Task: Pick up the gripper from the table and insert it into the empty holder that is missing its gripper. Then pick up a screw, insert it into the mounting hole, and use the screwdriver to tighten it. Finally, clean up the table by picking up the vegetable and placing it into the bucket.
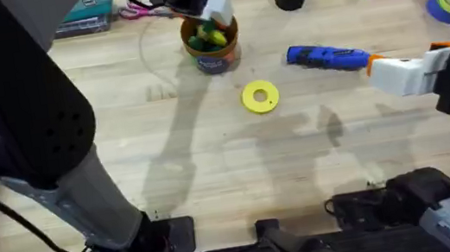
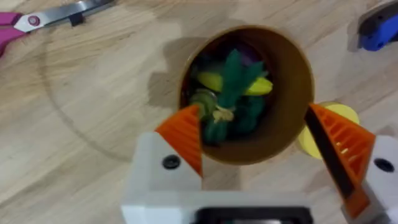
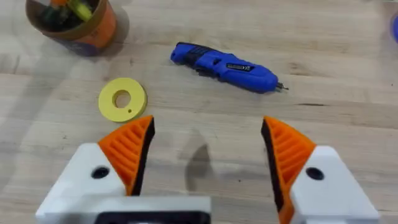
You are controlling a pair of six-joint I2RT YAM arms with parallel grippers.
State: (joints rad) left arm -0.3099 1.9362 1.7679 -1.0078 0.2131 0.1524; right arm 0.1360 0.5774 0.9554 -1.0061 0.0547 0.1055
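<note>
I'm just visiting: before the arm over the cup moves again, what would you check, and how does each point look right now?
1. Vegetable inside the bucket: ok.
2. Left gripper open, holding nothing: ok.
3. Left gripper's fingers apart from the bucket's rim: cannot tell; they sit close over it.
4. Right gripper open and empty over bare table: ok.
5. Screwdriver lying on the table, apart from the yellow disc: ok.
</note>
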